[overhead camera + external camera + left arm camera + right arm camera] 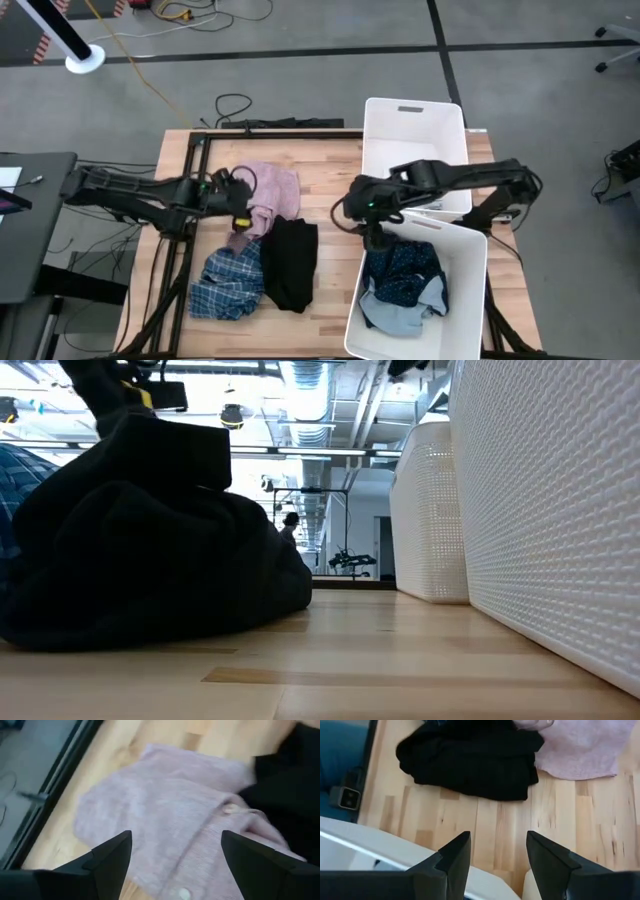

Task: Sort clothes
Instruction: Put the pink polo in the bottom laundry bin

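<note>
On the table's left half lie a pink garment (272, 188) with buttons, a black one (291, 262) nearer the front, and a blue plaid shirt (228, 283) at the front left. A navy patterned garment (407, 270) lies in the near white bin (470, 300). My left gripper (245, 205) hangs open well above the pink garment (170, 805), one finger over each side of it. My right gripper (360, 222) is open and empty over the near bin's far left corner, pointing toward the black garment (470, 760).
A second white bin (415, 120) stands at the far right with nothing showing in it. A black frame rail (190, 200) runs along the table's left side. Bare wood (335, 190) lies between the clothes and the bins. A light blue piece (400, 315) also lies in the near bin.
</note>
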Controlling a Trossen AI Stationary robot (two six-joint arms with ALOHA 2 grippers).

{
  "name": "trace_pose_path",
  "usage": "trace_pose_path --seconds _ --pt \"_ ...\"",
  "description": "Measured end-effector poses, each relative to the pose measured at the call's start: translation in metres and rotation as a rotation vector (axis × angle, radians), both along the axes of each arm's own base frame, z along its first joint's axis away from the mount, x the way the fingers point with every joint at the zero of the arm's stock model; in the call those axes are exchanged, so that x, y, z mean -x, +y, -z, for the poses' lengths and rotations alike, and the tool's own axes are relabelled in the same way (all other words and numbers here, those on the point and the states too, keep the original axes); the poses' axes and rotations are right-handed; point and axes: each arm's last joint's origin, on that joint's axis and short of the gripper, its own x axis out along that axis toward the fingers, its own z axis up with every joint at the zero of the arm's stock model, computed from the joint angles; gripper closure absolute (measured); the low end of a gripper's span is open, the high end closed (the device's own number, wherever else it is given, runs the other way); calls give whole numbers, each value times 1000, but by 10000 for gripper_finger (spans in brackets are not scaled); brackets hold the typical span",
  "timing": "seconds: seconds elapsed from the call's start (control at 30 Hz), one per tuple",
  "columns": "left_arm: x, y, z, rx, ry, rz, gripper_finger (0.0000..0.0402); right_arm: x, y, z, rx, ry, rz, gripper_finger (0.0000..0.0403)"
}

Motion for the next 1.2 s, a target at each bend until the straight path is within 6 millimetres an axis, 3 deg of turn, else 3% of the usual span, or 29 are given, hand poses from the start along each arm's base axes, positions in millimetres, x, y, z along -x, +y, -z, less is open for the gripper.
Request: trace_pose_path --seconds 0.3,0.57,0.83,1.2 --pt "0 44 -2 76 -90 -256 99 -10 -1 6 97 -17 -38 196" --pt "-5 71 8 230 -125 -381 99 9 4 -19 236 -103 -50 196" --pt "-21 94 42 306 -3 -544 98 30 15 -48 356 -236 -78 196" --pt "-48 127 101 501 38 -731 57 53 25 -63 362 -296 -141 196"
